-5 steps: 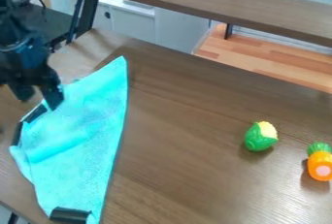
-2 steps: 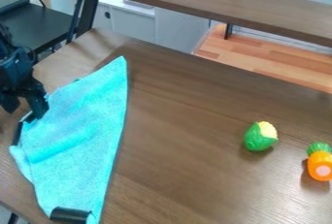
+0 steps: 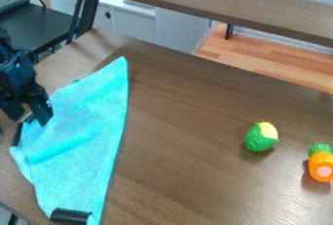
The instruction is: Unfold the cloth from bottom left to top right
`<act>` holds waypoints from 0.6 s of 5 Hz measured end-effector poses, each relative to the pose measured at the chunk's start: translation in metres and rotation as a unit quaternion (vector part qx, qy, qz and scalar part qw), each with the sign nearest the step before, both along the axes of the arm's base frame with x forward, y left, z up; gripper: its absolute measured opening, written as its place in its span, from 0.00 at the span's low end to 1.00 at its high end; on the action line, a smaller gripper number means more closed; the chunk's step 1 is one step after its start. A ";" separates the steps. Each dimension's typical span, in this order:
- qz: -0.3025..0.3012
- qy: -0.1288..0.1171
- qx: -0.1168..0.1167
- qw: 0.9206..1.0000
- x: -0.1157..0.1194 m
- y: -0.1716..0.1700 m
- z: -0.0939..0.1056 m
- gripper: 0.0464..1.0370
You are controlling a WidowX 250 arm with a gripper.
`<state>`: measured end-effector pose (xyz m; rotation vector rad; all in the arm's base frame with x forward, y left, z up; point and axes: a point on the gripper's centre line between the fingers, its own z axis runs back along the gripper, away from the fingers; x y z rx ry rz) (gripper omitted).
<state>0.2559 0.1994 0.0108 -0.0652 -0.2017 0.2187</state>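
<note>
"What's nearest us?"

"A dark strip at seven o'clock, on the near end of the turquoise cloth. The cloth lies folded on the table around eight, tapering to a corner towards eleven."

"Any writing?"

"None I can read, on that or anything else."

"And to the side?"

"At four o'clock, an orange toy with a green top, then a yellow-and-green one a little farther off."

"The pincer?"

"The gripper is at nine, by the cloth's outer edge, its fingers spread. Whether it touches fabric, I can't tell."

"So which step?"

"Lining up for the grasp, I'd judge. Next it should pinch the upper layer alone, lift, and draw it towards two o'clock."

"Beyond?"

"A brown shelf, around one."
</note>
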 end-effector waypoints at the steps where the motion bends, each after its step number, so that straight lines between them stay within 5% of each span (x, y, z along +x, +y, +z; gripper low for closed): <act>1: -0.005 -0.001 -0.002 1.000 0.002 -0.004 0.000 0.92; 3: 0.004 -0.003 0.004 1.000 0.003 -0.003 0.001 0.37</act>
